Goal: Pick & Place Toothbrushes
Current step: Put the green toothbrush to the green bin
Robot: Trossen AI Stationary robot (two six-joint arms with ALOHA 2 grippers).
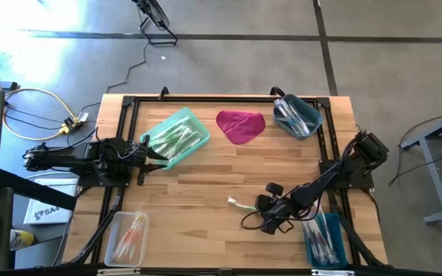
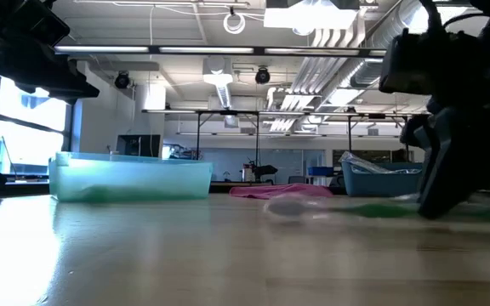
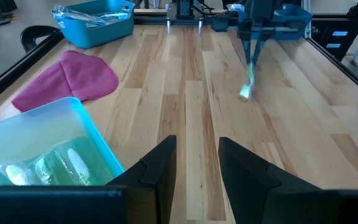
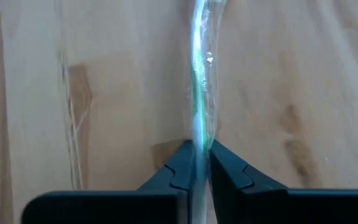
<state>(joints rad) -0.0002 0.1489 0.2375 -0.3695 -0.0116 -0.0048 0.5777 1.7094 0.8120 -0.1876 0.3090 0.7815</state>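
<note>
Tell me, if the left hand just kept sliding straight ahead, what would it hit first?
Probably nothing close: the left hand points across bare wood. The first thing in line looks like the right hand holding a green toothbrush, slightly off to one side.

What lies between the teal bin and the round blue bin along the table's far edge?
In the high view, only the magenta cloth lies between the teal bin and the round blue bin, flat on the bare wood and touching neither.

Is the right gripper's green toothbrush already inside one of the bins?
No, the green toothbrush lies on bare wooden table, held by the right gripper, outside every bin.
</note>
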